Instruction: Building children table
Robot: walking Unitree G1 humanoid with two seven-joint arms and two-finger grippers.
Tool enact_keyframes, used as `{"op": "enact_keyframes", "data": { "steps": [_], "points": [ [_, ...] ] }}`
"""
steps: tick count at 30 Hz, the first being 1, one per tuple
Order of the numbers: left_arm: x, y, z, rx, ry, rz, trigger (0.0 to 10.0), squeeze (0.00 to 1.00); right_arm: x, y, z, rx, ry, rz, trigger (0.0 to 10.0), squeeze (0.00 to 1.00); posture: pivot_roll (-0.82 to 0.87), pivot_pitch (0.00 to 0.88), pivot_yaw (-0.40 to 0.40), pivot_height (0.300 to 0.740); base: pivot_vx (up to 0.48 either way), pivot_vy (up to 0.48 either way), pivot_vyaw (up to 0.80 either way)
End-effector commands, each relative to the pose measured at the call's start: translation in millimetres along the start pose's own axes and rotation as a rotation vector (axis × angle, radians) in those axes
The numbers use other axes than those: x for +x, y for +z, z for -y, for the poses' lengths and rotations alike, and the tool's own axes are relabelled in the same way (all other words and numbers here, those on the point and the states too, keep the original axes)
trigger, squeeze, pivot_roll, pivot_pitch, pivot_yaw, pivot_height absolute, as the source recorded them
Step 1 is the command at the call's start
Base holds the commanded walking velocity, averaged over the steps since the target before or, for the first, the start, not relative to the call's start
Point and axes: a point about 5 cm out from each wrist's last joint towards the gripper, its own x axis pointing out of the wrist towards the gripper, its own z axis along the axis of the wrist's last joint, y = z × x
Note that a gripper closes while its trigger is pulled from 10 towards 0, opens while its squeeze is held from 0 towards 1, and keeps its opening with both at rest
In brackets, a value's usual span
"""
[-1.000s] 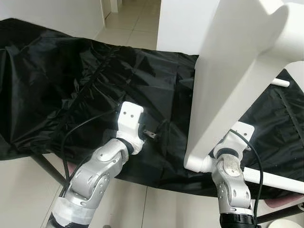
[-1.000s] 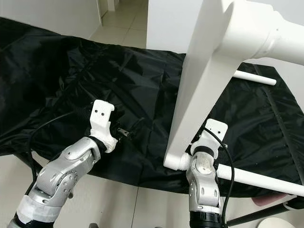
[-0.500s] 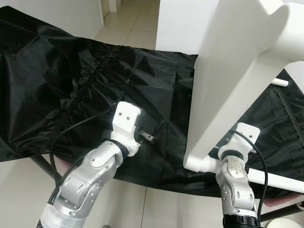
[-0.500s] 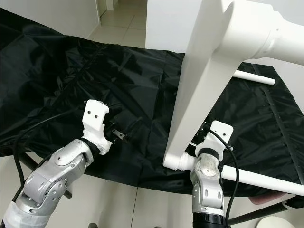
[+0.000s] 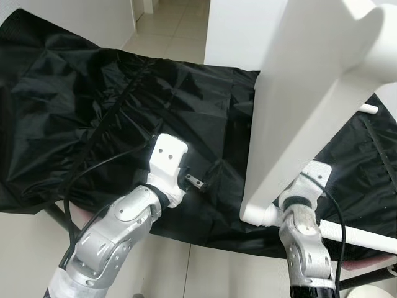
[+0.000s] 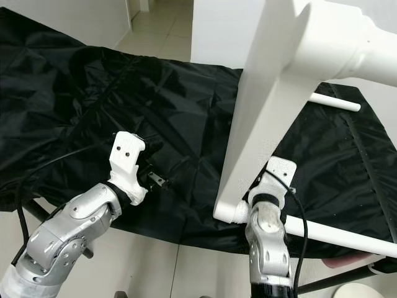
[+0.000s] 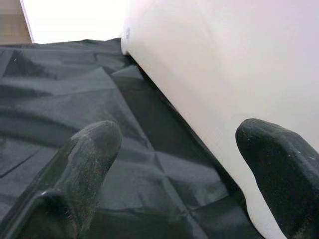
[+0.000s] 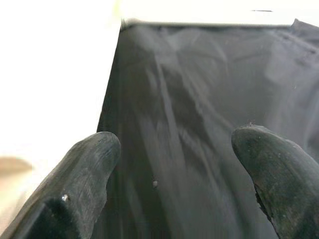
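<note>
A big white table panel [image 5: 298,112] stands on edge on the black cloth [image 5: 111,105], with its rounded lower corner [image 5: 254,214] near the front edge. A white round leg [image 5: 363,236] runs from that corner to the right. Another white rod [image 5: 366,108] lies behind the panel. My left gripper [image 7: 174,169] is open over the cloth just left of the panel, and its white wrist [image 5: 169,160] is visible. My right gripper [image 8: 174,169] is open on the panel's right side, close to the lower corner. Nothing lies between either pair of fingers.
The black cloth covers a low surface whose front edge is right at my arms. A dark metal frame bar [image 5: 59,218] slants under it at the left. Pale tiled floor [image 5: 173,31] and a white wall block [image 5: 239,31] lie beyond.
Both wrists have only wavered slightly: the left one drew back a little and came forward again, and the right one swayed beside the panel's corner. The panel has not moved.
</note>
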Motion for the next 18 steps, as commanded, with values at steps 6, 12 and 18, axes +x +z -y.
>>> {"op": "enact_keyframes", "data": {
  "steps": [6,12,18],
  "points": [
    [-2.9,3.4,8.3,0.006,-0.119,0.003,10.0,0.00,8.8,9.6,-25.3,0.045,0.153,0.015,10.0,0.00,0.01,0.099,-0.062,0.740,0.000,0.000,0.00],
    [-4.8,3.9,8.2,-0.003,-0.106,0.000,10.0,0.00,14.6,14.8,-46.5,0.072,0.324,0.014,10.0,0.00,0.02,0.105,-0.065,0.740,0.000,0.000,0.00],
    [-5.4,4.0,10.0,-0.011,-0.107,-0.003,10.0,0.00,20.1,17.0,-49.3,0.066,0.343,0.021,10.0,0.00,0.02,0.104,-0.065,0.740,0.000,0.000,0.00]
  ]
}}
